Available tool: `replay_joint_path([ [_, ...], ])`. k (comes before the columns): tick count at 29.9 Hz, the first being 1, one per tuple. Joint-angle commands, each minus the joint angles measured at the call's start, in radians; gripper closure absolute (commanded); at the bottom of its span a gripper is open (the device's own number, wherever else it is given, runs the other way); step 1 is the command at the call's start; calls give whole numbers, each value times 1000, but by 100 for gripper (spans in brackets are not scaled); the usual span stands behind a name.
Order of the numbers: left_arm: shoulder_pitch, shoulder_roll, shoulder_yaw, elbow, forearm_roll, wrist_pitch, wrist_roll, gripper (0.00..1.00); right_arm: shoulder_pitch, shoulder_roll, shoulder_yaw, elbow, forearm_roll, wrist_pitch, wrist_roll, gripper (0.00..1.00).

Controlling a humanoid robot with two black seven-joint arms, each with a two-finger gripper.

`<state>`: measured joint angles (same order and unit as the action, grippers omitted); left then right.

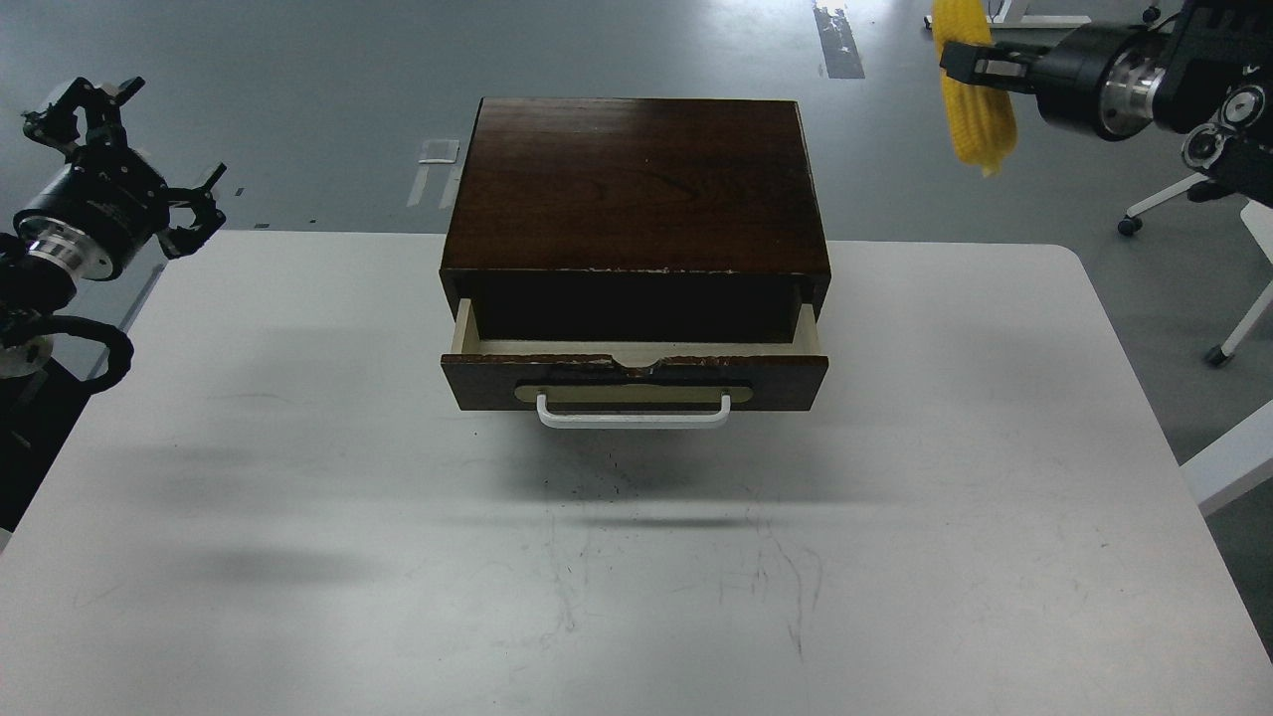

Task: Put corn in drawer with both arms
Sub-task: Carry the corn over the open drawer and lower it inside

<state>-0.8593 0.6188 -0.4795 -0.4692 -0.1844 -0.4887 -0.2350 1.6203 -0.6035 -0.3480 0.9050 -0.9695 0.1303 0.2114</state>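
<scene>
Scuffed white counter (298, 557) fills the lower frame, the box's drawer (636, 373) pulled partly open at centre. Upper right, the right tool (970, 62) grips the corn (980, 124), hanging long axis down, well off (up and right of) the drawer. Upper left, the left tool (194, 209) looks open, empty. Grey floor (298, 99) lies behind.

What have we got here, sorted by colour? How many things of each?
Yellow: 1, the ribbed plastic corn cob
Dark brown: 1, the wooden box with its drawer pulled partly out
White: 1, the table
Black: 2, the left gripper and the right gripper
Total: 5
</scene>
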Motion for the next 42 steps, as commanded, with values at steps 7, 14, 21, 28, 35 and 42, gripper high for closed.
replay_joint_path([
  [7, 0, -7, -13, -2, -3, 0, -6, 1, 190, 175, 1, 270, -285, -1, -1, 100],
  [14, -3, 1, -14, -17, -3, 0, -7, 1, 194, 258, 1, 284, -428, -1, 32, 100],
  [21, -9, 12, -16, -40, -4, 0, -7, 1, 165, 361, -9, 284, -596, -1, 49, 100],
  [28, -7, 12, -16, -40, -6, 0, -6, 1, 125, 380, -23, 284, -606, -1, 49, 100],
  [35, -7, 10, -16, -40, -6, 0, -7, 1, 121, 418, -72, 282, -621, -1, 49, 100],
  [42, -7, 12, -14, -40, -6, 0, -10, 1, 96, 421, -91, 273, -652, -1, 48, 100],
])
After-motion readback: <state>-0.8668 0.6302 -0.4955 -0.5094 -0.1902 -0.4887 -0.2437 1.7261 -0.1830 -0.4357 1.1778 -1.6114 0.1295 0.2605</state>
